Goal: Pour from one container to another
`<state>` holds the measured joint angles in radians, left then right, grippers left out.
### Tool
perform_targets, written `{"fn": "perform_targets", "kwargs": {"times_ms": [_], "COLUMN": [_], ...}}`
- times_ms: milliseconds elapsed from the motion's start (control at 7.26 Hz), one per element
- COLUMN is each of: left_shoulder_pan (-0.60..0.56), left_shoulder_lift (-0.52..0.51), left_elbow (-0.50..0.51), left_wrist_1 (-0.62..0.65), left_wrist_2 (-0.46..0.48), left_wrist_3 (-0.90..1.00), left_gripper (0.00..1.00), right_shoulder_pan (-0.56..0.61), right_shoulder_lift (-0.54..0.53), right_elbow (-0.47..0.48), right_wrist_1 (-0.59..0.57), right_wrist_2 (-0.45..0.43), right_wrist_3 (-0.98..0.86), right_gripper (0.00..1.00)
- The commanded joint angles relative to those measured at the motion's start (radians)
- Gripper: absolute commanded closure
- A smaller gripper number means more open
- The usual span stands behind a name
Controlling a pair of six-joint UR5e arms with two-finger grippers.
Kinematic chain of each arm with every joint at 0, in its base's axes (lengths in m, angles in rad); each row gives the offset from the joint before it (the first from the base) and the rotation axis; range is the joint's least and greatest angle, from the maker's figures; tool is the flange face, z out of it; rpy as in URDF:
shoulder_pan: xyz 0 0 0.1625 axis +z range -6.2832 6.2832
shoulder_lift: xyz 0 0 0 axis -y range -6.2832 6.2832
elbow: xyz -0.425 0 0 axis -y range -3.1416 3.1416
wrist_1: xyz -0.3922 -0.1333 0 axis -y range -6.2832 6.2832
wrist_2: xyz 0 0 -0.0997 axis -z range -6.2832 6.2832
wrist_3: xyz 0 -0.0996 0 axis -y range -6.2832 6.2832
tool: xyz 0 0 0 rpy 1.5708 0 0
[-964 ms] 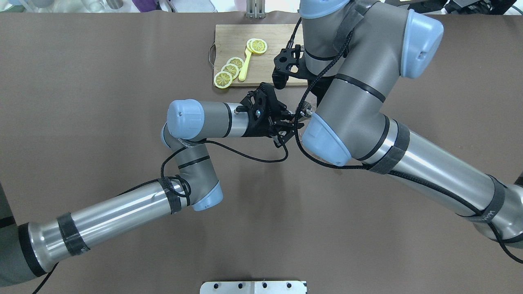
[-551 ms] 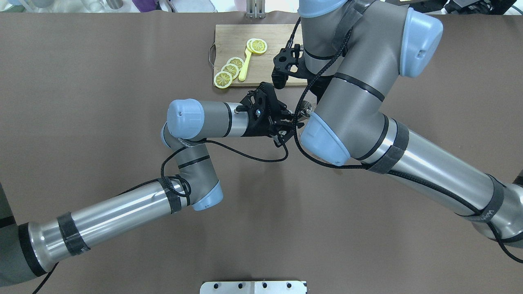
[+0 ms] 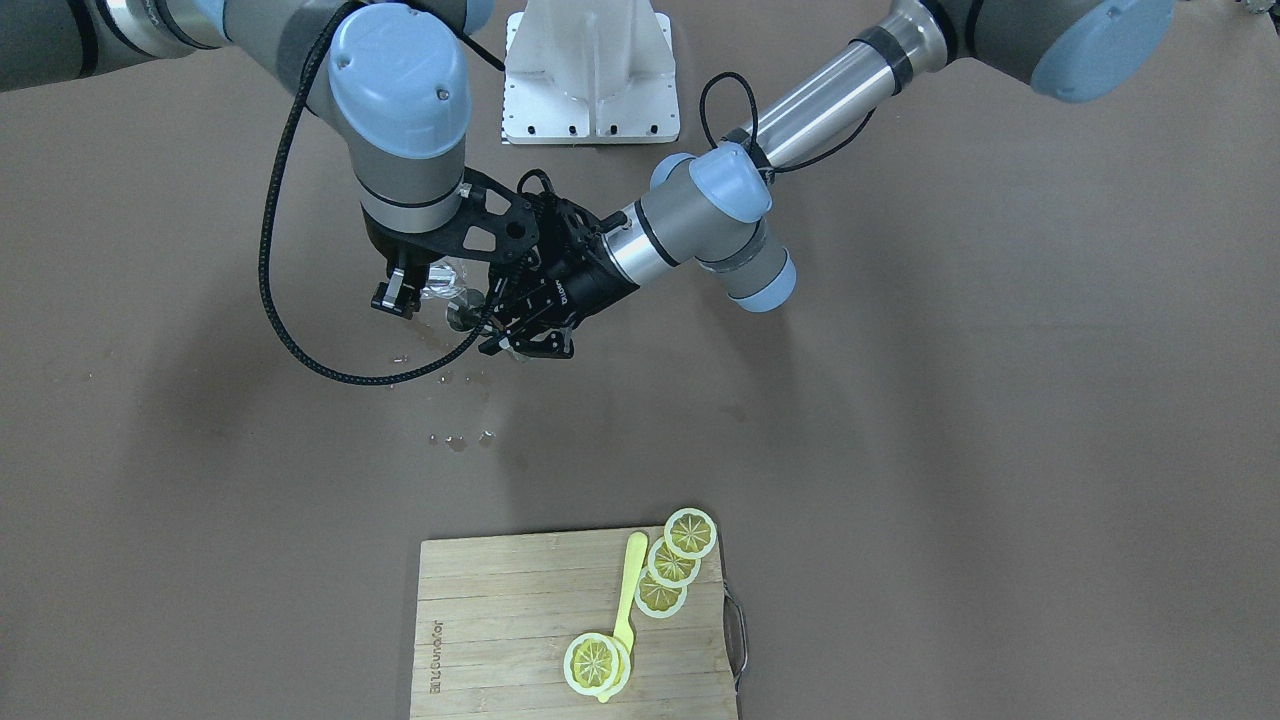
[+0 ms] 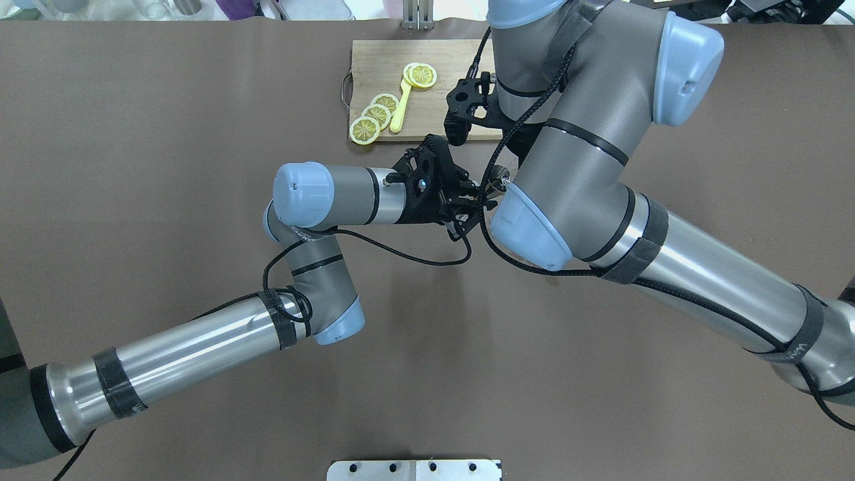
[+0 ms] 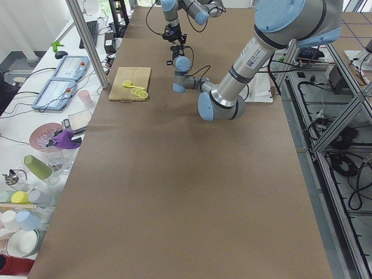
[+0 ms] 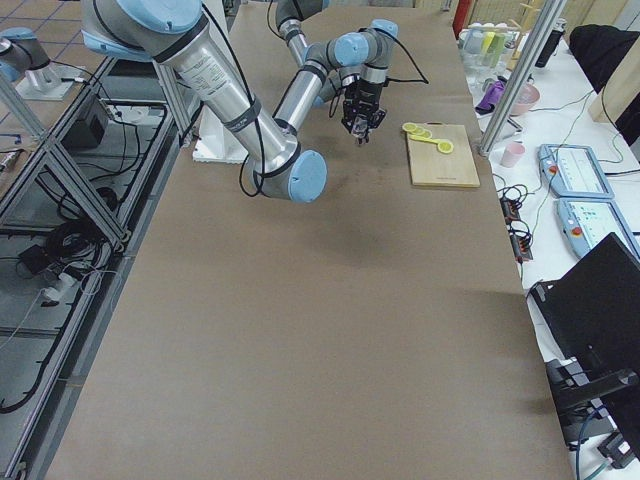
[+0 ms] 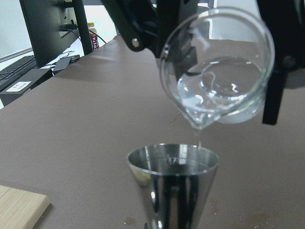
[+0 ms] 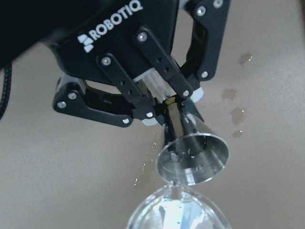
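Observation:
A clear glass beaker (image 7: 217, 81) with a little water hangs tilted, spout down, in my right gripper (image 3: 415, 290), which is shut on it. Just under the spout stands a steel cone-shaped jigger (image 7: 174, 183), upright, with a thin stream running into it. My left gripper (image 8: 174, 107) is shut on the jigger's (image 8: 193, 160) narrow waist and reaches in sideways. From the front, the jigger (image 3: 463, 312) and the beaker (image 3: 440, 280) sit between the two black grippers. In the overhead view my right arm hides the beaker; the left gripper (image 4: 477, 200) shows.
Water drops (image 3: 455, 440) lie on the brown table in front of the grippers. A wooden cutting board (image 3: 500, 620) with lemon slices (image 3: 690, 533) and a yellow spoon (image 3: 628, 590) lies on the far side. A white mount (image 3: 590, 70) stands at the robot's base.
My right arm has edged slightly toward the left gripper, and less of the glass shows beside its elbow. The left arm has stayed still.

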<state>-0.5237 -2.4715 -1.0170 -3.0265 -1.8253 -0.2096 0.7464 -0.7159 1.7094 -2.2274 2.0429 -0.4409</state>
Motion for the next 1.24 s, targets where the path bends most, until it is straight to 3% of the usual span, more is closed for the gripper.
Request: {"fn": "perform_targets", "kwargs": {"times_ms": [0, 551, 1102], "left_shoulder_pan": [0.001, -0.001, -0.001], "left_shoulder_lift": [0.000, 0.000, 0.000], "left_elbow": [0.000, -0.002, -0.003], "left_wrist_1": [0.000, 0.000, 0.000], "left_wrist_2": [0.000, 0.001, 0.000], "left_wrist_3": [-0.001, -0.001, -0.001], "left_gripper": [1.00, 1.00, 1.00], "right_shoulder_pan": [0.001, 0.004, 0.014], "right_shoulder_lift": [-0.010, -0.057, -0.135], "right_elbow": [0.006, 0.013, 0.108], "right_wrist_1": [0.032, 0.178, 0.224], "right_wrist_2": [0.000, -0.001, -0.001], "right_wrist_3": [-0.002, 0.001, 0.016], "right_gripper": [1.00, 1.00, 1.00]}}
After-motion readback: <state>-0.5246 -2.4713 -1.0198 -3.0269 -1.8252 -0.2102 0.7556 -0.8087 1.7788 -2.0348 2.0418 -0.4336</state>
